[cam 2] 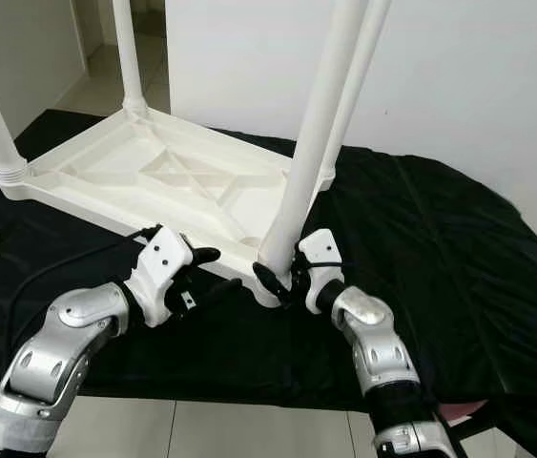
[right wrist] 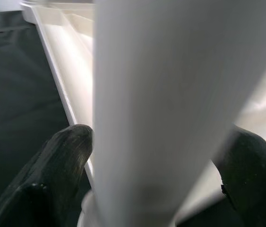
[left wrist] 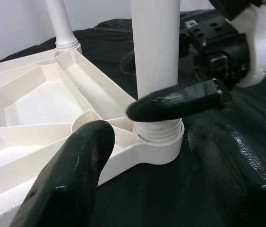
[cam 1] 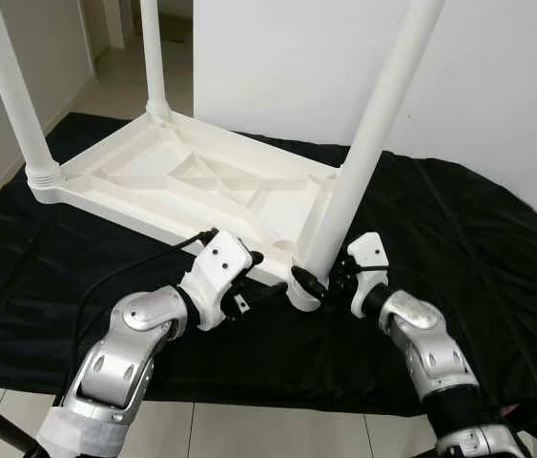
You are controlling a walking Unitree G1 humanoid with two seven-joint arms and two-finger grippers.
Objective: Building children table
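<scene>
A white plastic children's table [cam 1: 182,181] lies upside down on a black cloth, its legs pointing up. The near leg [cam 1: 373,143] stands in the corner socket [left wrist: 156,142] closest to me. My right gripper [cam 1: 323,279] is shut on this leg just above the socket, one black finger [right wrist: 62,156] on each side of it. My left gripper [left wrist: 151,179] is open and hovers low over the cloth beside the same corner, a short way from the socket, holding nothing.
The black cloth [cam 1: 459,248] covers the work table under the children's table, its near edge by pale tiles [cam 1: 249,429]. Two other legs [cam 1: 15,95] [cam 1: 154,57] rise at the left and back. A white wall [cam 1: 297,57] stands behind. A black cable [cam 1: 125,272] trails from my left arm.
</scene>
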